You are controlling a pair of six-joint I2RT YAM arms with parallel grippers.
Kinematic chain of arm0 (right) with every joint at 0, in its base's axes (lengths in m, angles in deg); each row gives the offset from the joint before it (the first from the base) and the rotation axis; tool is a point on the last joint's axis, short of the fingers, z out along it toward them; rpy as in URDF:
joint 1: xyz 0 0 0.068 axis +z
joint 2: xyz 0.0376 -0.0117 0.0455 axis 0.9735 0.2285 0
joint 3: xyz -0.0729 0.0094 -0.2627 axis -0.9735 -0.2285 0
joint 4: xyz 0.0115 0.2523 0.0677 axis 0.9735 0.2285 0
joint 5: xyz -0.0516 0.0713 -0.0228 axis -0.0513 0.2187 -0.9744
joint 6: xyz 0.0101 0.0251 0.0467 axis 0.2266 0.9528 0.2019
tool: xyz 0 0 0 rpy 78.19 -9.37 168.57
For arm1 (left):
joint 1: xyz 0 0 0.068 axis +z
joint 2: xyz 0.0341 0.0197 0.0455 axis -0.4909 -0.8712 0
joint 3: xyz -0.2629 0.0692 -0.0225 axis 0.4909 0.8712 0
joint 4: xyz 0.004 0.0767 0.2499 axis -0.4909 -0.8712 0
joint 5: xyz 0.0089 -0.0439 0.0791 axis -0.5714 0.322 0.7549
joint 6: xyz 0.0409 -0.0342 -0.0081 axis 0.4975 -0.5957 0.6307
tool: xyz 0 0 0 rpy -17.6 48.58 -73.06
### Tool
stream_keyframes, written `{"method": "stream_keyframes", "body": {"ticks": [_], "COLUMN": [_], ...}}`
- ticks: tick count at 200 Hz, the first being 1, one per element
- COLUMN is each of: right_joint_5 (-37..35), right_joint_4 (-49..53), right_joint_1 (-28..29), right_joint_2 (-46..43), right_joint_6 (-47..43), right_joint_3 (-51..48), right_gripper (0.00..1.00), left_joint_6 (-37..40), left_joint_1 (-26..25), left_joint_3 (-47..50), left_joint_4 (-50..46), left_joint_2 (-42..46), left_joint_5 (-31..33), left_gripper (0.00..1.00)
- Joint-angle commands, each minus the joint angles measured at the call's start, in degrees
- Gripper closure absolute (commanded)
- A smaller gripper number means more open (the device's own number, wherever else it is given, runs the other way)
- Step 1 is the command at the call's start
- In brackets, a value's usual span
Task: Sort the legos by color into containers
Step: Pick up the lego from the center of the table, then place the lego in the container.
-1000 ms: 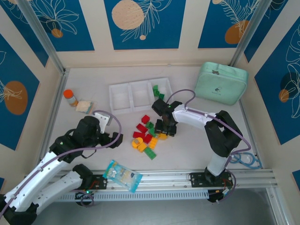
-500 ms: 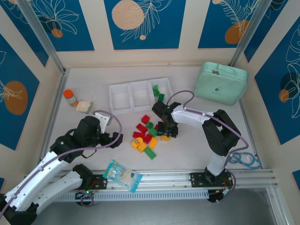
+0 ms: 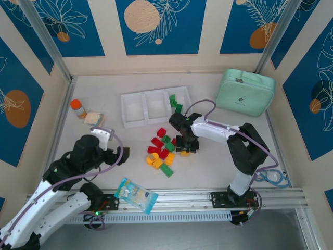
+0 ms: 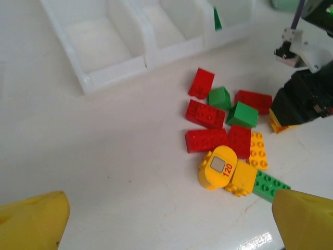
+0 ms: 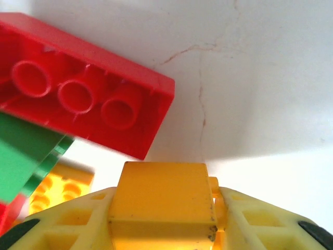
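The right gripper [image 3: 186,146] stands low at the right edge of the heap of small red, yellow and green plastic bricks [image 3: 161,154] in mid-frame overhead, clenched on a chunky yellow plastic brick [image 5: 158,200], probably picked because it lies free at the rim. The left gripper [image 4: 166,224] hangs released at lower left, clear of the work. Above the heap, the white three-compartment plastic tray [image 3: 132,110] holds green bricks [image 3: 174,101] in its rightmost compartment.

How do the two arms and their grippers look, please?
The left arm and the right arm have white links and black joints, each trailing a purple cable. The left gripper has rounded yellow fingers; the right gripper has pale yellow ones with ribbed cut-outs.
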Motion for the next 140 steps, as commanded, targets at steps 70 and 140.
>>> {"method": "stream_keyframes", "body": {"ticks": [70,140], "right_joint_5": [4.93,9.99], "right_joint_4": [-1.34,0.86], "right_joint_1": [-5.3,-8.05], "right_joint_2": [-2.87,25.4], "right_joint_6": [-9.51,-16.02], "right_joint_3": [24.51,55.79], "right_gripper": [0.65,0.67], "left_joint_6": [-1.68,-0.75], "left_joint_1": [0.3,0.56], "left_joint_3": [-0.39,0.55], "left_joint_4": [-2.34,-0.41], "left_joint_2": [6.84,7.23], "left_joint_5": [4.91,1.83], "left_gripper": [0.01,0.01]}}
